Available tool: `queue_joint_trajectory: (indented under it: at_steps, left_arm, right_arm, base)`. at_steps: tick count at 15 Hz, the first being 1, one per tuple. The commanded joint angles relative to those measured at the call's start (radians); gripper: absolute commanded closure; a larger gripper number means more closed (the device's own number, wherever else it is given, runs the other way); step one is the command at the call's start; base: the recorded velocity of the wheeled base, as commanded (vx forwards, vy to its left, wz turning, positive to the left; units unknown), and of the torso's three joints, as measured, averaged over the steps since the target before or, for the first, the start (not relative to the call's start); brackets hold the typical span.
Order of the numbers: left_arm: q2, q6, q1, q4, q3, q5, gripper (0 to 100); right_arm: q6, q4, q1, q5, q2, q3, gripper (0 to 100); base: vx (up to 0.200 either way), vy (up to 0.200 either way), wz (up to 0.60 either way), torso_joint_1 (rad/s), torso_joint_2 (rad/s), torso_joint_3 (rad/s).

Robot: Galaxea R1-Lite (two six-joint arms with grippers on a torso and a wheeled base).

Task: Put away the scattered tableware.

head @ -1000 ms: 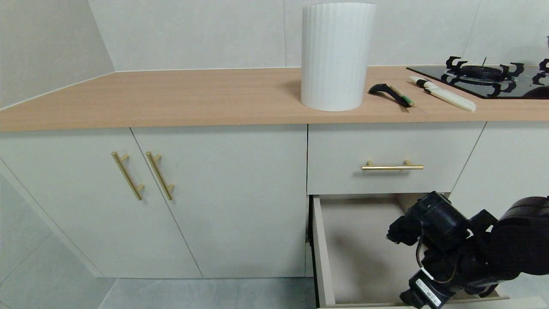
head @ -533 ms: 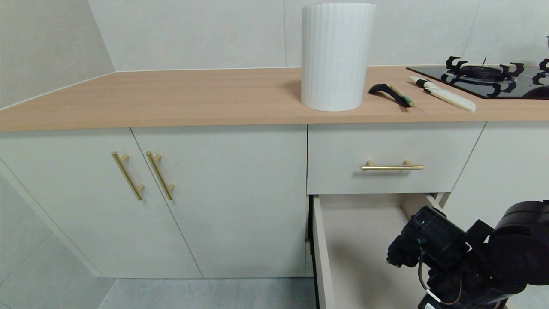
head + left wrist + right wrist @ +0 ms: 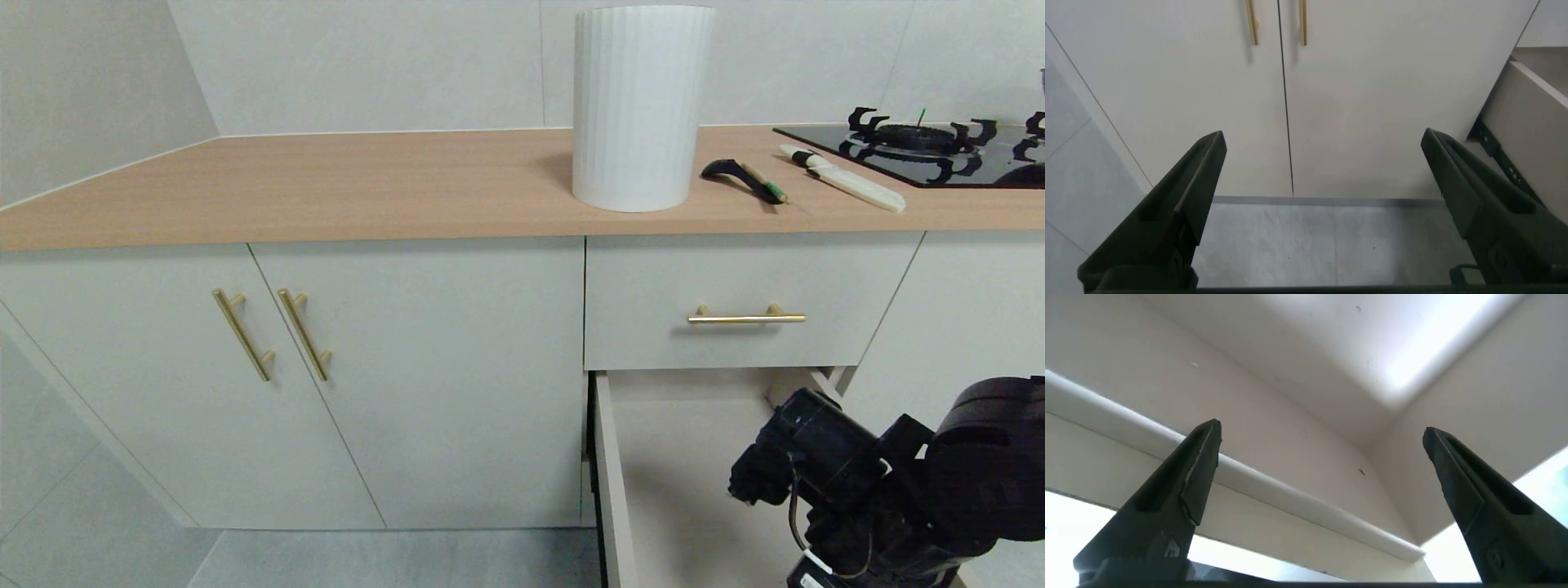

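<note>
In front of our left pincer (image 3: 1323,143) stand two pale cupboard doors (image 3: 1372,90) with gold handles (image 3: 1252,20). Under it lies the grey floor (image 3: 1323,237). Our right pincer (image 3: 1320,433) points into the open drawer (image 3: 686,474). Above it we see a shut drawer (image 3: 735,278), then the brown wooden countertop (image 3: 326,184). High behind that is the pale tiled wall (image 3: 367,65).

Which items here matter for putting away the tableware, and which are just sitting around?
For the job: black-handled utensil, white knife, open lower drawer (likely destination).
Just there: ribbed white container, gas hob, closed upper drawer, cabinet doors.
</note>
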Motion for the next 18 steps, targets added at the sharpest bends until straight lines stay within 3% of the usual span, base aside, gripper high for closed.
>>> queue_joint_trajectory:
  at_steps: [1,4,8,18]
  left_arm:
    - [0.000,0.000,0.000,0.000,0.000,-0.001,0]
    - [0.000,0.000,0.000,0.000,0.000,0.001,0]
    - [0.000,0.000,0.000,0.000,0.000,0.001,0]
    - [0.000,0.000,0.000,0.000,0.000,-0.001,0]
  right_arm:
    - [0.090,-0.027,-0.014,-0.003,-0.004,-0.040,0]
    - [0.237,-0.096,-0.045,0.003,-0.027,-0.122,0]
    - [0.271,-0.293,-0.103,-0.011,-0.044,-0.106,0]
    - [0.268,-0.346,-0.109,-0.017,-0.107,-0.085,0]
  base:
    - [0.000,0.000,0.00,0.000,0.00,0.000]
    - [0.000,0.000,0.00,0.000,0.00,0.000]
    - [0.000,0.000,0.00,0.000,0.00,0.000]
    - [0.000,0.000,0.00,0.010,-0.05,-0.042]
